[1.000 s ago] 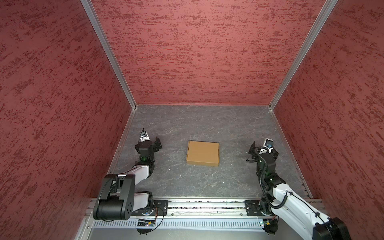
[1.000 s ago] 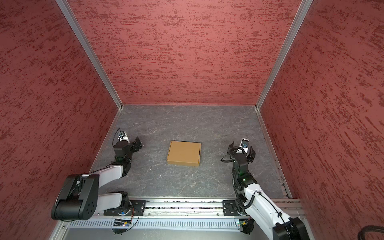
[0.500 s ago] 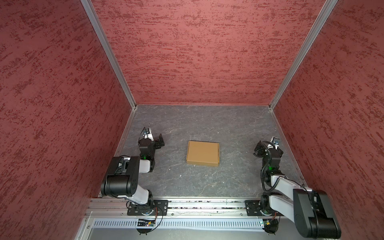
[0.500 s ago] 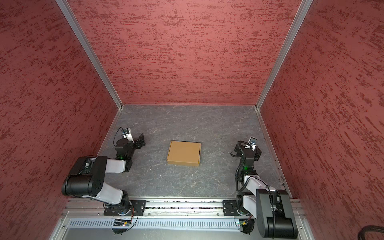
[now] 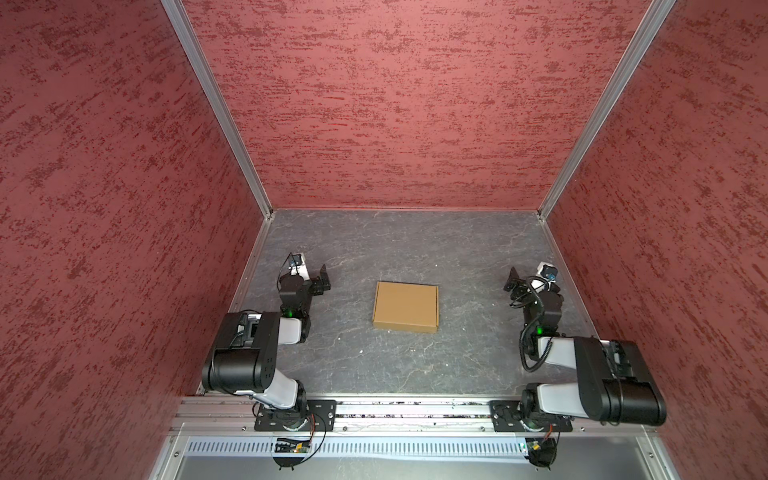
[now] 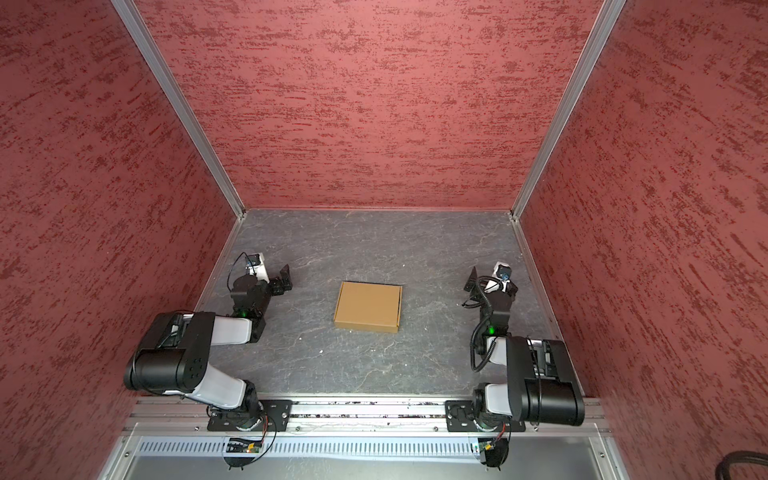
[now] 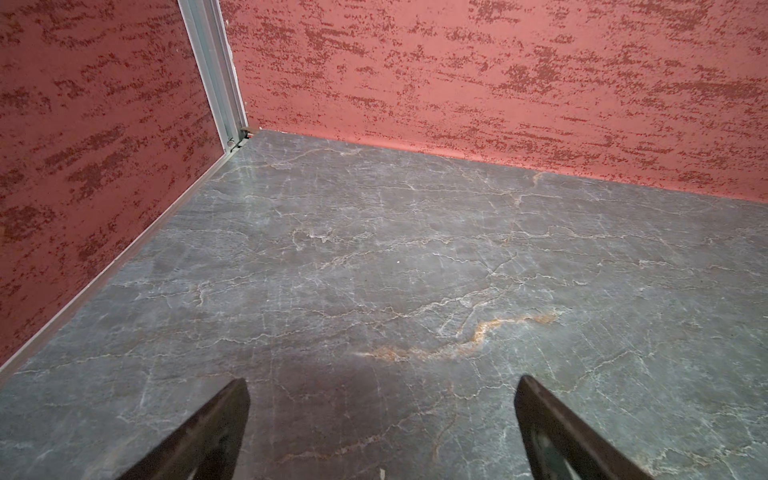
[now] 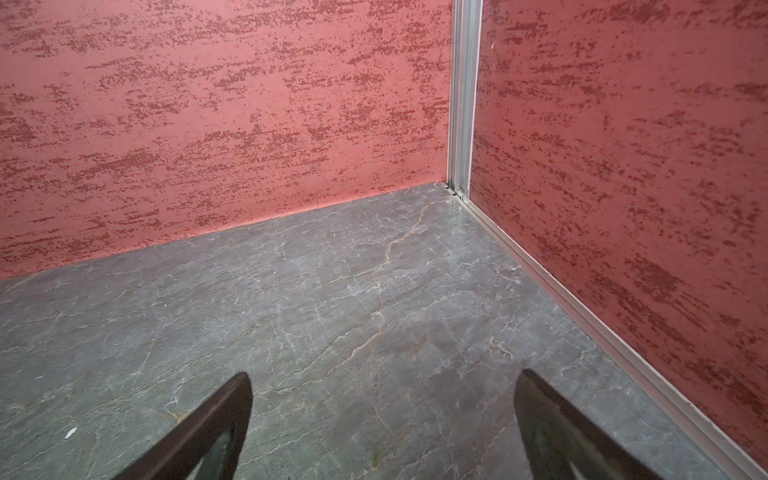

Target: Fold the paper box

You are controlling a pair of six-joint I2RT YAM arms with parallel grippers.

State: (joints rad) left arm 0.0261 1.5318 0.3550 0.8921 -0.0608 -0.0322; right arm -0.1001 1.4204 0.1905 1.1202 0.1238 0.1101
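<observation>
Evidently the paper box [image 5: 406, 306] lies alone at the middle of the grey worktop [image 5: 395, 245], closed into a shallow rectangular form with its lid flat. In both top views no flap stands loose.

Judgement: the folding appears complete, and the box is left free so that nothing disturbs the closure.

Of the left pincer [image 7: 381, 384]: jaws spread wide, nothing between them, only bare worktop ahead in the left wrist view. Of the right pincer [image 8: 384, 380]: likewise spread and empty, facing a far corner of the red wall [image 8: 208, 104].

Pose: the left arm [image 5: 249, 357] and the right arm [image 5: 602, 374] each sit folded low, elbow doubled back, wrist close to the worktop. Each is near the side wall on its own side and well apart from the box. Neither touches it, which I read as a parked stance.
</observation>
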